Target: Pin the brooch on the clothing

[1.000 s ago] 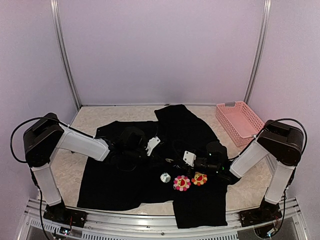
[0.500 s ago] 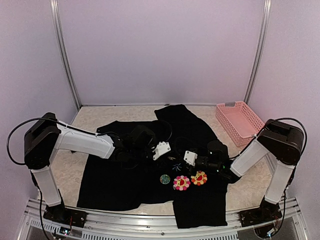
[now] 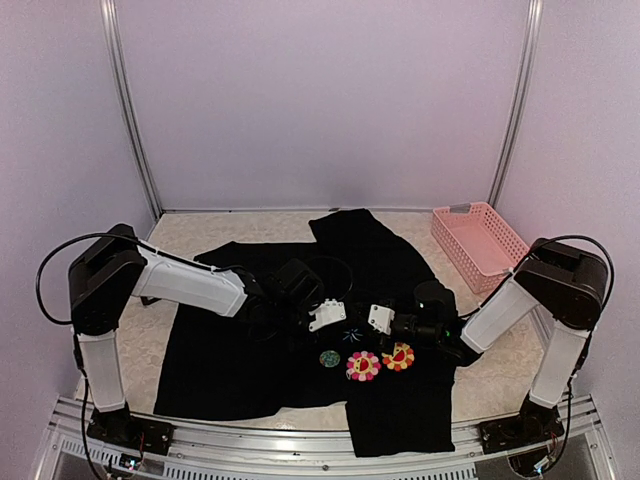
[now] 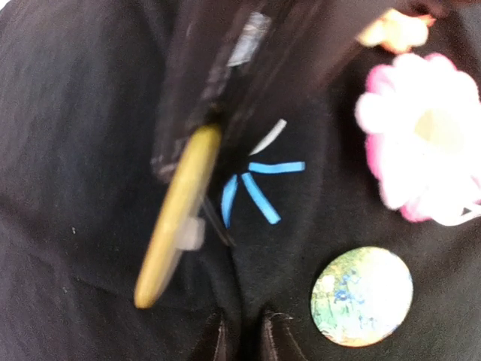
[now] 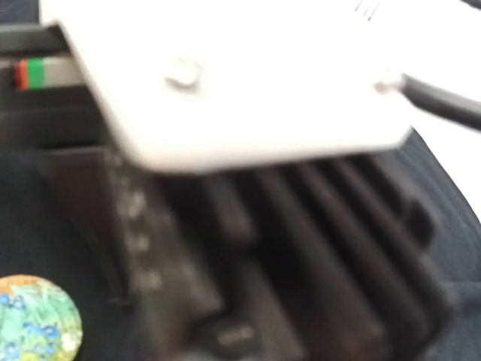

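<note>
The clothing, a black shirt [image 3: 230,360], lies spread on the table. Its light-blue star mark [image 4: 255,188] [image 3: 350,335] sits between both grippers. The brooch [image 4: 176,218], a gold disc seen edge-on with its pin by the star, hangs from the right gripper's dark fingers [image 4: 225,83]. My right gripper [image 3: 362,325] is shut on it. My left gripper [image 4: 244,338] [image 3: 338,322] pinches a fold of the shirt just below the star. The right wrist view is filled by the left gripper's blurred body; its own fingers do not show.
A round painted badge [image 4: 361,296] [image 3: 328,357] [image 5: 34,316] lies on the shirt near the pink flower badge [image 4: 421,143] [image 3: 363,366] and the orange one [image 3: 398,356]. A pink basket [image 3: 478,243] stands at the back right. Walls enclose the table [image 3: 135,340].
My left arm has turned and come down by the star mark, its jaws opening and then narrowing onto the cloth. The right arm has hardly moved.
</note>
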Action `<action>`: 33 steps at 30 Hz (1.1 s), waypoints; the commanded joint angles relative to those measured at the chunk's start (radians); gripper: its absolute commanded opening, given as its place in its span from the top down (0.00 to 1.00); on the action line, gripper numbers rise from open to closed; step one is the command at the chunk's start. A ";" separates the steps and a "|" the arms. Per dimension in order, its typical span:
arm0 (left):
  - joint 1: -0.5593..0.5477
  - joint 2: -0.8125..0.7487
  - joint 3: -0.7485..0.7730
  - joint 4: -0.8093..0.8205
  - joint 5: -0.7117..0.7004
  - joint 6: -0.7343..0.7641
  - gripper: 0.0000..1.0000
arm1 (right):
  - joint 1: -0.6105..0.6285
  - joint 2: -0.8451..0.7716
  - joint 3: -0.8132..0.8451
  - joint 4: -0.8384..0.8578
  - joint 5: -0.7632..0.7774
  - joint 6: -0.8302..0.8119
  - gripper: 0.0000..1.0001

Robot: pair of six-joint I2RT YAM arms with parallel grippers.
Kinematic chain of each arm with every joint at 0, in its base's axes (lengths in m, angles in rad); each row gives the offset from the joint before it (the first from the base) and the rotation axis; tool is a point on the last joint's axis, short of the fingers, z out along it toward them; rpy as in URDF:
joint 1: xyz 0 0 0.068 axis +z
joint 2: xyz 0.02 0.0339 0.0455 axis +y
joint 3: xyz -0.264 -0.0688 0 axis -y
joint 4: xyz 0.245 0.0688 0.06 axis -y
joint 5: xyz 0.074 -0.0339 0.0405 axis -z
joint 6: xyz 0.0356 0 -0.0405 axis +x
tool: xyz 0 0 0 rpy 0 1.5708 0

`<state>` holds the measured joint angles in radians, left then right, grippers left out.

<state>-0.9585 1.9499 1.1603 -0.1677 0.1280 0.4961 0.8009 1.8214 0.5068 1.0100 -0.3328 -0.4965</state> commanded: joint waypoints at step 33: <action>0.074 -0.109 -0.080 0.160 0.226 -0.210 1.00 | 0.085 0.024 -0.024 0.063 0.032 -0.056 1.00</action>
<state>-0.9012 1.8767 1.0885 -0.0566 0.3351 0.3222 0.8696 1.8706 0.5121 1.0237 -0.2588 -0.6167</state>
